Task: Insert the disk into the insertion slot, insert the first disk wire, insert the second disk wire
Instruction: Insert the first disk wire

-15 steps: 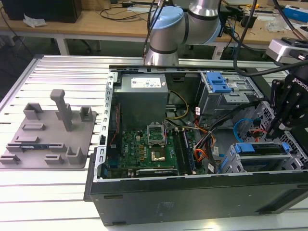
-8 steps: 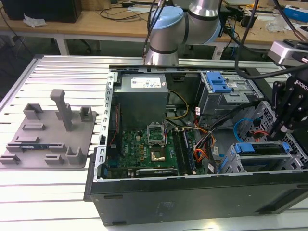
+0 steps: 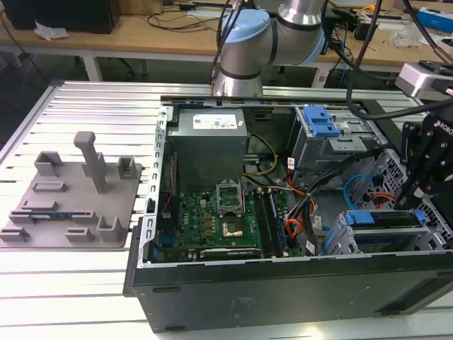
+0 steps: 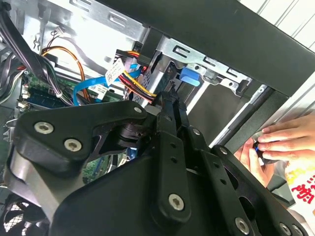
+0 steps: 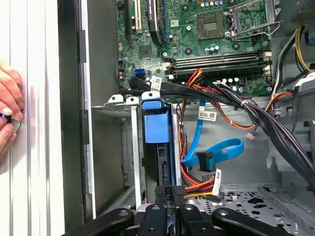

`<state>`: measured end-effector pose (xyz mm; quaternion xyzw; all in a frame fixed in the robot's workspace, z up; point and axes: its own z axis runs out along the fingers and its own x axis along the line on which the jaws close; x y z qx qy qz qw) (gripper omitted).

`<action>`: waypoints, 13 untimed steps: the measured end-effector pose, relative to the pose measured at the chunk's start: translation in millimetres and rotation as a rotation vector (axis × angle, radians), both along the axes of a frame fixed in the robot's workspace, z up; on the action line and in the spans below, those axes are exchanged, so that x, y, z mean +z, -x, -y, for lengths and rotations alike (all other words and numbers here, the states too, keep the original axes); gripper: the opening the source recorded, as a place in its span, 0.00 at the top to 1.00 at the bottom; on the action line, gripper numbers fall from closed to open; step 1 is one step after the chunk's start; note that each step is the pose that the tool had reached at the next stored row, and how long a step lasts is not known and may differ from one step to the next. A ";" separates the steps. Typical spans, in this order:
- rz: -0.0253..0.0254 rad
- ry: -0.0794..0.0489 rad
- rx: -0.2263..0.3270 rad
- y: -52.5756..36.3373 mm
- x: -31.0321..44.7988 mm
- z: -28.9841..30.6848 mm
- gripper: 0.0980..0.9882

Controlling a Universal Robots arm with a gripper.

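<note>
Pinching nearly shut, end effector [image 5: 170,191] on disk wire [image 5: 201,185] behind disk [image 5: 154,125].

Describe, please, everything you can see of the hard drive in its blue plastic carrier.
The hard drive in its bright blue plastic carrier sits inside the grey perforated sheet-metal drive cage on the exterior view's right. Mostly the glossy blue frame and its end tab show; the metal body is largely hidden. In the first wrist view it is seen edge-on between the cage walls, with red, yellow and blue cables beside it. The black gripper hangs close to one end; contact cannot be told.
</note>
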<state>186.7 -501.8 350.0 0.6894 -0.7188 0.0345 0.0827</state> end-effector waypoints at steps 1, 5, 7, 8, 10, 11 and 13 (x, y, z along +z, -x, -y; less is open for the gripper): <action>0.0000 0.000 0.000 0.1 -0.2 0.3 0.93; 0.0000 0.000 0.000 0.6 -0.8 1.5 0.93; 0.0000 0.000 0.000 0.8 -1.1 1.8 0.93; 0.0000 0.000 0.000 0.9 -1.3 1.9 0.93; 0.0000 0.000 0.000 1.0 -1.5 2.3 0.93; 0.0000 0.000 0.000 1.0 -1.8 2.6 0.93; 0.0000 0.000 0.000 1.1 -2.3 2.6 0.93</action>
